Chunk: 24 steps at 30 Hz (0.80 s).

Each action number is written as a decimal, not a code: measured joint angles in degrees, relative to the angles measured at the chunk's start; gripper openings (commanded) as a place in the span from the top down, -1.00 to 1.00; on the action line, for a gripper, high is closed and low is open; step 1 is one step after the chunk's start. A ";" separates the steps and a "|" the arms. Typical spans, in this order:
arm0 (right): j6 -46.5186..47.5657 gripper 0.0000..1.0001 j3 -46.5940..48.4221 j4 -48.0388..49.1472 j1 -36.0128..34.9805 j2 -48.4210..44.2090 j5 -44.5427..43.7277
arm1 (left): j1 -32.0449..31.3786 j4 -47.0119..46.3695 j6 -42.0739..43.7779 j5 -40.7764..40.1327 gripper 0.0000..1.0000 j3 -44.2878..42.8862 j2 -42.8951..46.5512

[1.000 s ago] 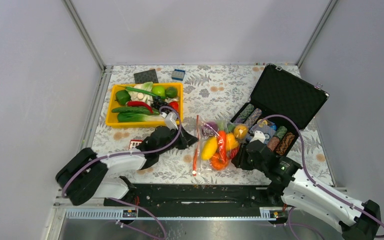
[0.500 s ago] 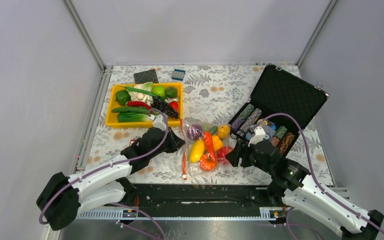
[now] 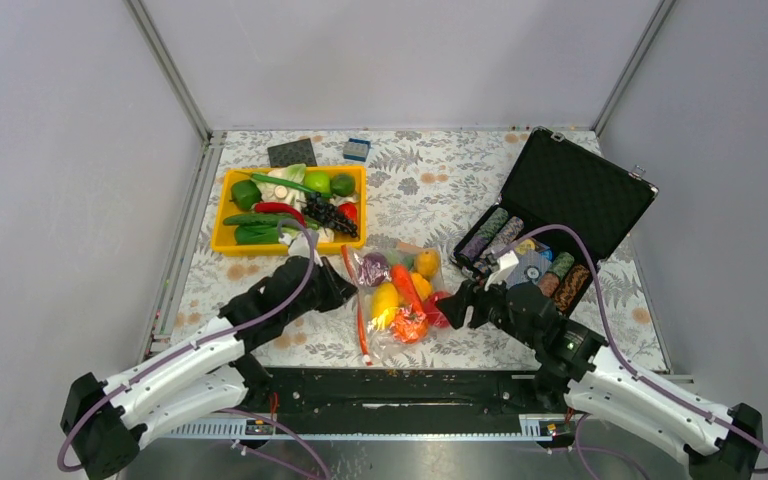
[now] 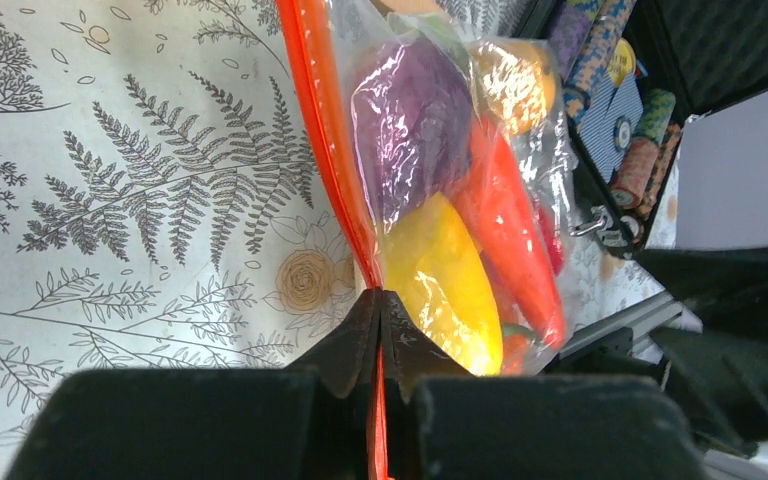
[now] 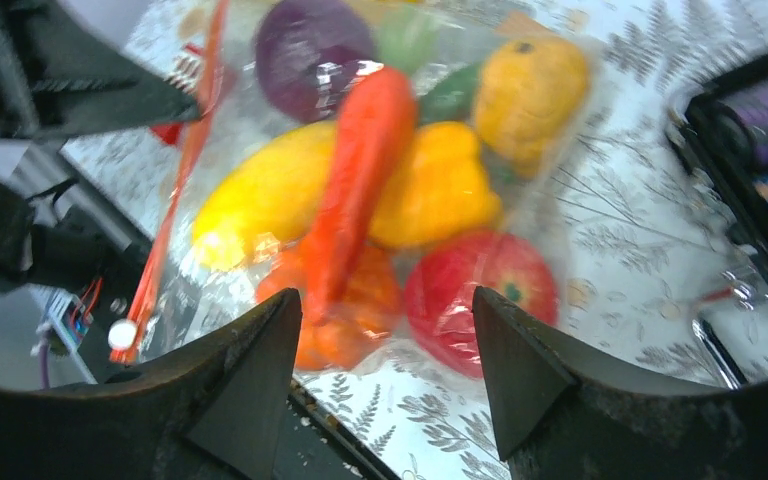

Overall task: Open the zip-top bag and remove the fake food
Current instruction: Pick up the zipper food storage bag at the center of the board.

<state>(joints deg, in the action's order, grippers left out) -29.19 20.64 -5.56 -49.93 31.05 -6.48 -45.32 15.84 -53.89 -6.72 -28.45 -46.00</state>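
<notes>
The zip-top bag [image 3: 397,293] is being held up over the fern-patterned tabletop [image 3: 430,190] between the two arms, with its red-orange zip strip [image 3: 356,308] running along the edge that is facing the left arm. The left gripper [image 4: 378,300] is clenching that zip strip, its fingers pressing together with the strip passing between them. The right gripper [image 5: 388,295] is standing released, its fingers spreading wide at the bag's opposite edge and gripping nothing; the bag is just beyond the fingertips.

The fake food is all sitting inside the clear plastic: a purple onion [image 5: 310,40], a carrot [image 5: 360,180] lying across the middle, a yellow bell pepper [image 5: 438,190], a yellow-orange round fruit [image 5: 530,90], a red apple [image 5: 480,295] and an orange pumpkin [image 5: 345,315] partly hiding under the carrot.

A yellow tray [image 3: 222,215] of vegetables is resting beyond the left arm, and an open black case [image 3: 575,185] holding poker chip rolls [image 3: 495,235] is sitting just beside the bag on the right.
</notes>
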 measured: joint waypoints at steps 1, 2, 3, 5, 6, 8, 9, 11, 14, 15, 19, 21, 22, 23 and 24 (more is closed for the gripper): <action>1.60 -0.45 -0.02 0.98 -1.46 -0.46 -0.13 | -0.04 1.57 -0.79 -0.44 1.00 -1.36 -0.15; 3.02 -0.45 -0.04 1.73 -2.78 -0.90 -0.15 | -0.13 2.82 -1.51 -0.81 1.00 -2.60 -0.37; 4.74 -0.46 -0.07 2.45 -4.44 -1.55 -0.28 | -0.13 3.91 -2.08 -1.05 1.00 -3.80 -0.70; 9.27 -0.46 -0.04 3.72 -8.46 -2.95 -1.22 | -0.24 6.54 -3.74 -1.64 1.00 -7.08 -1.75; 11.28 -0.46 0.02 4.00 -10.10 -3.19 -1.70 | -0.28 7.37 -4.33 -1.86 1.00 -8.22 -2.12; 15.43 -0.46 0.76 4.13 -13.35 -2.73 -3.10 | -0.39 9.42 -5.60 -2.38 1.00 -10.86 -3.04; 17.38 -0.46 1.40 4.15 -14.91 -1.86 -3.74 | -0.39 10.60 -6.25 -2.62 1.00 -12.31 -3.65; 20.87 -0.46 2.80 4.17 -18.36 0.07 -5.49 | -0.44 12.31 -7.26 -3.04 1.00 -14.45 -4.61; 25.97 -0.46 4.22 5.16 -24.35 2.38 -8.24 | -0.44 14.73 -8.63 -3.43 1.00 -17.35 -5.97; 27.78 -0.46 4.33 5.90 -26.51 2.99 -9.86 | -0.44 15.10 -9.03 -3.50 1.00 -17.86 -6.25; 34.18 -0.47 4.37 9.79 -35.52 6.05 -15.61 | -0.44 17.92 -10.73 -3.65 1.00 -20.68 -7.89; 37.24 -0.47 4.37 13.00 -40.24 8.57 -19.23 | -0.44 18.84 -11.52 -3.67 1.00 -21.79 -8.57; 38.77 -0.47 4.35 14.97 -42.51 10.27 -21.33 | -0.44 19.39 -12.00 -3.74 1.00 -22.38 -8.92; 39.91 -0.47 4.35 16.65 -44.02 11.61 -22.82 | -0.44 19.85 -12.39 -3.82 1.00 -22.77 -9.14; 41.22 -0.47 4.35 19.06 -45.86 13.55 -24.83 | -0.44 20.57 -12.74 -3.91 1.00 -23.28 -9.29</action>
<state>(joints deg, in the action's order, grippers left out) 12.03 24.99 13.50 -95.79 44.60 -31.31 -45.76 36.40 -66.63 -10.63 -51.72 -55.29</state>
